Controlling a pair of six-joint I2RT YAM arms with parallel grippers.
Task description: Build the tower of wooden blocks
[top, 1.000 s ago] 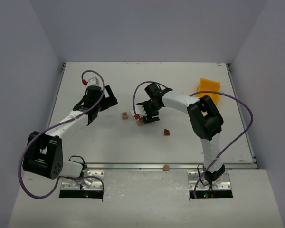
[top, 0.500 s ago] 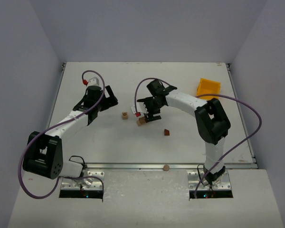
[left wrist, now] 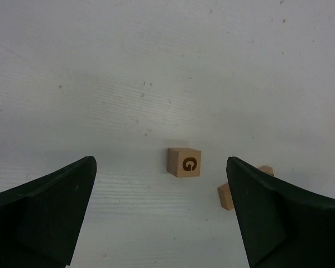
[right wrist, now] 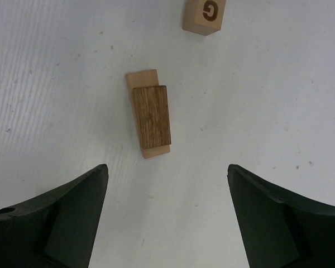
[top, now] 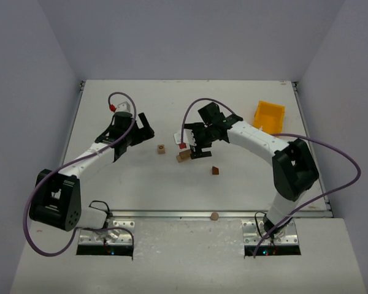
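The right gripper (right wrist: 167, 170) is holding its two dark fingers (right wrist: 56, 223) wide apart, and nothing is sitting between them. Just beyond the fingertips the wood block tower (right wrist: 149, 115) is lying free on the white table (right wrist: 279, 100). A brown block is resting flat on a pale plank, and the plank is showing past it at both short ends. Bare table is lying on every side of this stack. A letter block (right wrist: 204, 15) marked G is standing apart from it, near the top edge of the wrist view.

The left gripper (left wrist: 161, 161) is also gaping open and empty, with the same letter block lying ahead of its tips.

In the top view a dark reddish wedge (top: 215, 171) is lying alone, nearer to the arm bases than the tower. A yellow bin (top: 269, 116) is sitting towards the right edge of the table, well apart.
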